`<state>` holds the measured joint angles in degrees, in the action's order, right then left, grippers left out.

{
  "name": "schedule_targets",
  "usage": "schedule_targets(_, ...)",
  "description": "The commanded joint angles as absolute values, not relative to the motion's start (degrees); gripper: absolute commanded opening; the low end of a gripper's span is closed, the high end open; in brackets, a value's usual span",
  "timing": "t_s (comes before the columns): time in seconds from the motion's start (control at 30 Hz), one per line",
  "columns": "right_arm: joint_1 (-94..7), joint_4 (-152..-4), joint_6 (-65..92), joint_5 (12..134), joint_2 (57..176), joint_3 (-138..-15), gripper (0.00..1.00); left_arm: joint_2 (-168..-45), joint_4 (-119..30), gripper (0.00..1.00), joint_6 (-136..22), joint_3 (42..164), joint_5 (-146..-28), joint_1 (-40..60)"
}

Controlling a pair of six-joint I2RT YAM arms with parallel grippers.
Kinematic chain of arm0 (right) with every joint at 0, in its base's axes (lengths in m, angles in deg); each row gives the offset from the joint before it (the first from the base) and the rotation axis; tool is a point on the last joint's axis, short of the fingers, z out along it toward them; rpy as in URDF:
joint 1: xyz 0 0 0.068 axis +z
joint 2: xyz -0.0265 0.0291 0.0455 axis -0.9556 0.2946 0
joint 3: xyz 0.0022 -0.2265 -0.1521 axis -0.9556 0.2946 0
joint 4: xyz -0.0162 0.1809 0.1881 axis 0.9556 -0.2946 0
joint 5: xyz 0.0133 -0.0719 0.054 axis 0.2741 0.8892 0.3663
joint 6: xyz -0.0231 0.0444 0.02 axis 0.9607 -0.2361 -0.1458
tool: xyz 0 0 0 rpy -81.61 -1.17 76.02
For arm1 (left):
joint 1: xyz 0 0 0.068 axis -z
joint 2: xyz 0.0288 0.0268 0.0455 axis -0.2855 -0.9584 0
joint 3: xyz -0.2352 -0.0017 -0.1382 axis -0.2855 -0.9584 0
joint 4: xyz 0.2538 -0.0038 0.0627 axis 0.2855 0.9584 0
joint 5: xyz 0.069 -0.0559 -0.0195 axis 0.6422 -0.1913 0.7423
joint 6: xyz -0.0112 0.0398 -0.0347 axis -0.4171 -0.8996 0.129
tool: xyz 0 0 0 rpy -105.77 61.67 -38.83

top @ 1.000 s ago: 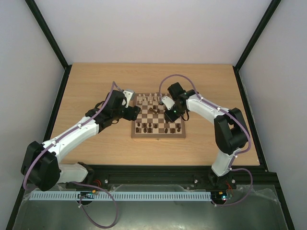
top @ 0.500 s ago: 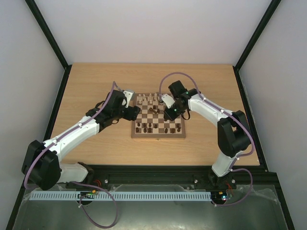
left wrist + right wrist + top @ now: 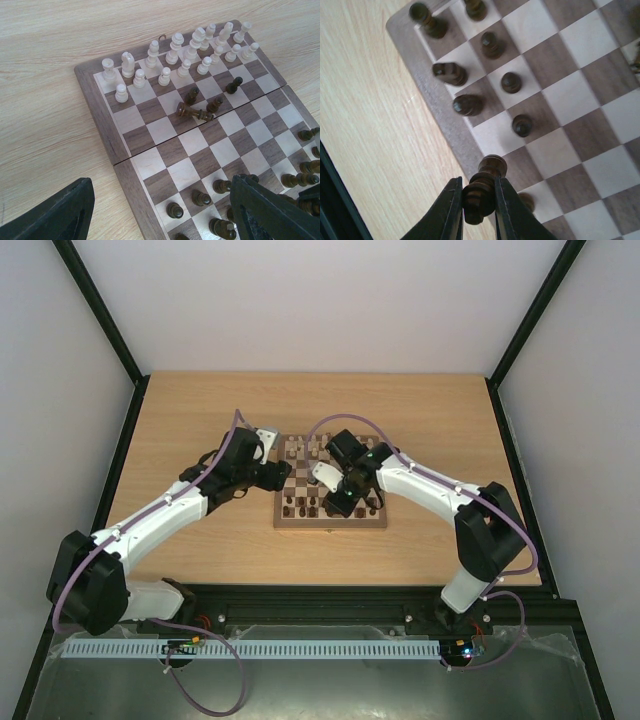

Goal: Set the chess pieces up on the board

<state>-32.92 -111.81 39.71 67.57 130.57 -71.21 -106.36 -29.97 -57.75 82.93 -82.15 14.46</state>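
Right end effector (image 3: 477,182) pinching turned dark wooden piece (image 3: 489,167), checkered board (image 3: 425,92)

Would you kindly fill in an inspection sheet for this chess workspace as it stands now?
Surface: light wooden table, no marks seen.
Job's things: board lies open and flat. The cream pieces stand in its far rows and the dark pieces in its near rows. A few dark ones are mid-board, and one toppled dark piece lies on its side.
Clutter: nothing seen.
Grippers: left claw open and empty, at the board's left edge. Right claw shut on a held dark piece above the rim by the dark rows.
Cables: purple cables loop along both arms.
Surroundings: pale walls, black frame posts.
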Motion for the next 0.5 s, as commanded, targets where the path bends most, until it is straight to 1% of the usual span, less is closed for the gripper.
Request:
schedule_targets(0.0,-32.1,-115.2,41.3,70.3,130.6,-70.1,0.05,-106.8,-29.8,0.76,-57.1,83.5,-82.5,13.9)
schedule_targets(0.47,-32.0,-113.3,40.7,72.5,132.7,-69.4,0.07,-107.2,-29.8,0.76,-56.8,83.6,-83.3,13.6)
